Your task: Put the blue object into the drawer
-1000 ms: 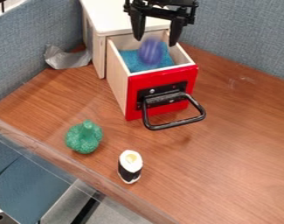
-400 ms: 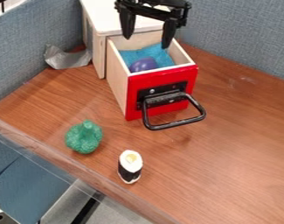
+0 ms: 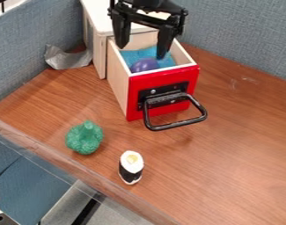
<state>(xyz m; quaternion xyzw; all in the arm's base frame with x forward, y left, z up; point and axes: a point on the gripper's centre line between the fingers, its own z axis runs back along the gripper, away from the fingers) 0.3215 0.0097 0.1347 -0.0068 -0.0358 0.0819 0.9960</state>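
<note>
The gripper (image 3: pixel 141 52) hangs over the back part of the pulled-out drawer (image 3: pixel 163 74), its two fingers spread wide with nothing between them. Inside the drawer, near the red front panel, lies a round blue-purple object (image 3: pixel 145 65), its lower part hidden by the front wall. It rests against a bright blue lining or cloth (image 3: pixel 132 55) on the drawer's floor. The right finger covers part of that lining.
A black loop handle (image 3: pixel 177 124) sticks out from the drawer front. Toward the table's front edge stand a green broccoli-like toy (image 3: pixel 84 137) and a white-and-black sushi-like toy (image 3: pixel 131 167). Grey tape (image 3: pixel 67 58) lies left of the white-topped cabinet (image 3: pixel 104 19). Blue-grey partitions rise behind.
The blue-purple object has dropped from below the open gripper into the drawer and come to rest near its front. The gripper has shifted left.
</note>
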